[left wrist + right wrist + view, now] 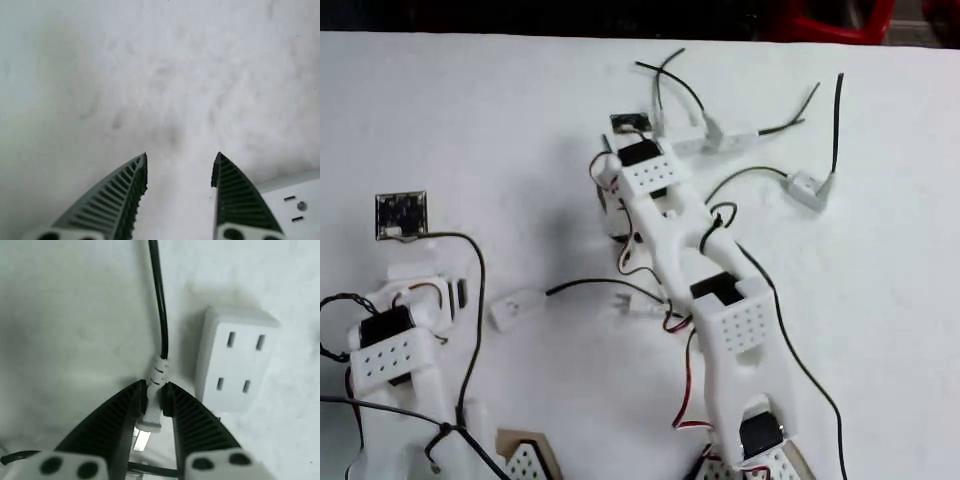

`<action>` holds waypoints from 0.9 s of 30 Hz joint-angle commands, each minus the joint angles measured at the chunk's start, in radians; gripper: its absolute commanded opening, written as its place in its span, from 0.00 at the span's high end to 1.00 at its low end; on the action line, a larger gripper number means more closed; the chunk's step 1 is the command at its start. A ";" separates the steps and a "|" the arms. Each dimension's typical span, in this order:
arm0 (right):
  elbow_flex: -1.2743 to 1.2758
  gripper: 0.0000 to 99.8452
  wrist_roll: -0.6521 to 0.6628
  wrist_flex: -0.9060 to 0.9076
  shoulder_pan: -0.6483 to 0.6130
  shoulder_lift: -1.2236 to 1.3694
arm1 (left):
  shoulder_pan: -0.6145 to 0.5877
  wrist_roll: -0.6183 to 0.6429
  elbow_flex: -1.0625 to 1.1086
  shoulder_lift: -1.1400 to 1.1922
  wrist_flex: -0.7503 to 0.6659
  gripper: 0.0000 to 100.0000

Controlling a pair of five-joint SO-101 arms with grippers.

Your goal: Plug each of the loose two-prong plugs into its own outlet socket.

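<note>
Plug (151,415) in right pincer (155,386), outlet block (235,362) just beside, on table (65,315)

No legible text, brand, number or sign, not even on the outlet socket (235,362).

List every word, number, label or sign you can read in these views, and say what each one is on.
None can be read.
The dark square board carries a pattern too blurred to make out.
The outlet block shows four slots and no print.
The plug held in the right gripper is plain white, with no visible marking.
</note>
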 commanded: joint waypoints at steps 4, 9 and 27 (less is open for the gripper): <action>-0.041 0.98 0.020 0.064 0.001 0.022 | -0.008 0.008 -0.002 -0.028 -0.015 0.79; -0.041 0.98 0.081 0.143 -0.033 -0.064 | -0.004 0.009 -0.002 -0.028 -0.020 0.79; 0.051 0.98 0.138 0.260 -0.074 -0.582 | -0.004 0.011 0.000 -0.028 -0.018 0.79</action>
